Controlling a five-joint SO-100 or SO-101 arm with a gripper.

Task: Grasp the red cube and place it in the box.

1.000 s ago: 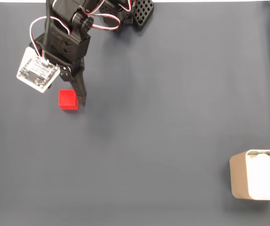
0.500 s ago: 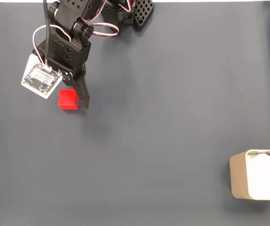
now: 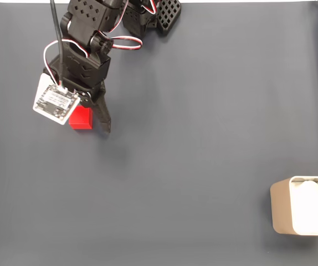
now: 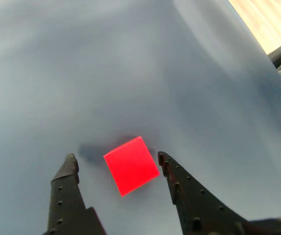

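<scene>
The red cube (image 3: 82,118) lies on the dark mat at the upper left of the fixed view, partly covered by the arm's wrist board. In the wrist view the red cube (image 4: 131,165) sits between the two black fingers, touching neither. My gripper (image 4: 116,161) is open, with one finger (image 4: 68,181) left of the cube and the other finger (image 4: 179,183) right of it. In the fixed view my gripper (image 3: 90,123) hangs over the cube, one finger (image 3: 102,117) reaching past its right side. The box (image 3: 281,213), a tan one with white padding, stands at the lower right edge.
The arm's black base (image 3: 148,14) sits at the top edge of the mat. A white circuit board (image 3: 55,103) rides on the wrist. A strip of wooden surface (image 4: 270,19) shows beyond the mat in the wrist view.
The arm has moved down and slightly right, so the wrist board now covers part of the cube and the fingers straddle it. The cube and box have not moved.
</scene>
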